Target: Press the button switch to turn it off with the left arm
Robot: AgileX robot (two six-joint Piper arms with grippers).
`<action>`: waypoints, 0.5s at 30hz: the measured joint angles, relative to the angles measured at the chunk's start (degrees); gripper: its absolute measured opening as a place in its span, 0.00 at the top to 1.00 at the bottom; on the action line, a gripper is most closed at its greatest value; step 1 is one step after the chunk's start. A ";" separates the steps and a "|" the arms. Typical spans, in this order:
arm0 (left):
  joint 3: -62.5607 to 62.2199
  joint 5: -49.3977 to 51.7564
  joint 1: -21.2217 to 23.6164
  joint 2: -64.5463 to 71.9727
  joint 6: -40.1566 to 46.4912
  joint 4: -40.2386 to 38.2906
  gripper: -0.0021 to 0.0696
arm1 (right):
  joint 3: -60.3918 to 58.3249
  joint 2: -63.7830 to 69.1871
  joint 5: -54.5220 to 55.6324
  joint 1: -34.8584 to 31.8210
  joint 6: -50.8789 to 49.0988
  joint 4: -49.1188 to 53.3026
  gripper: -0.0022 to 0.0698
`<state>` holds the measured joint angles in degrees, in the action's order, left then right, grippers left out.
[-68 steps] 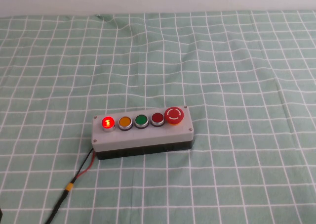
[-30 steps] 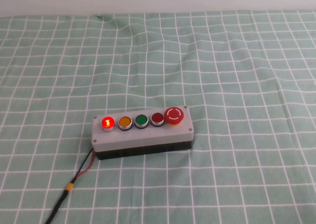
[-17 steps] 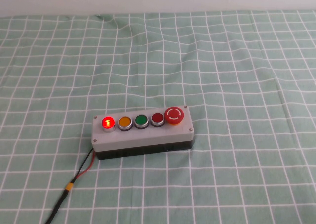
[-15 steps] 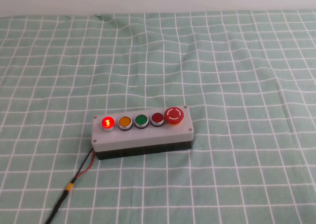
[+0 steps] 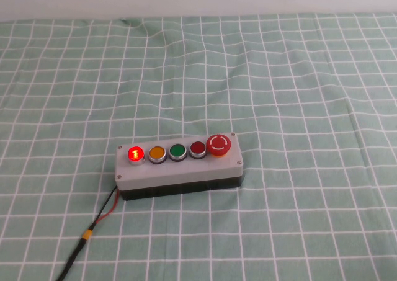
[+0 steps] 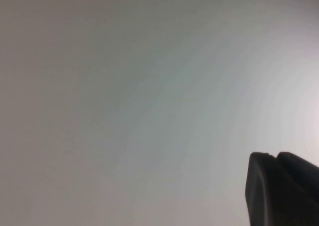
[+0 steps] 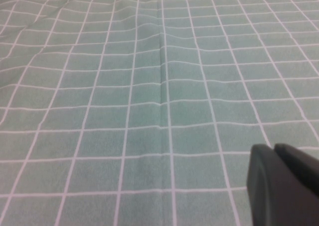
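The grey five-button box (image 5: 180, 172) lies on the green checked cloth in the high view. Its button switch (image 5: 134, 153) is the leftmost one, lit bright red with a chrome ring. Neither arm shows in the high view. The left gripper (image 6: 273, 157) shows only as a black tip in the left wrist view, its two fingers together, facing a blank grey surface with no box in sight. The right gripper (image 7: 273, 148) shows as a black tip over bare cloth, its fingers together and empty.
Along the box from the lit button stand a yellow button (image 5: 156, 152), a green one (image 5: 177, 151), a darker red flat one (image 5: 198, 148) and a large red mushroom button (image 5: 219, 144). A red-and-black cable (image 5: 93, 228) trails from the box's left end toward the near edge.
The box and the lit button have not moved. A small dark bit at the high view's lower left corner 2.3 s ago no longer shows.
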<state>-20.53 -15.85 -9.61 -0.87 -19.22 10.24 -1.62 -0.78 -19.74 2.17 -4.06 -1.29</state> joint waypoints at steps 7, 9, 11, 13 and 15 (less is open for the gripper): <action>-10.18 22.57 0.00 2.43 -0.55 -2.27 0.97 | 0.00 0.00 0.00 0.00 0.00 0.00 0.99; -12.68 27.68 0.00 5.32 -0.79 -3.73 0.97 | 0.00 0.00 0.00 0.00 0.00 0.00 0.99; -14.93 33.07 0.00 9.19 -0.91 -5.83 0.97 | 0.00 0.00 0.00 0.00 0.00 0.00 0.99; -16.71 37.41 0.00 13.28 -0.91 -7.65 0.97 | 0.00 0.00 0.00 0.00 0.00 0.00 0.99; -18.48 41.14 0.00 16.92 0.39 -9.67 0.97 | 0.00 0.00 0.00 0.00 0.00 0.00 0.99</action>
<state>-39.01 25.29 -9.61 16.05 -18.83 0.56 -1.62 -0.78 -19.74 2.17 -4.06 -1.29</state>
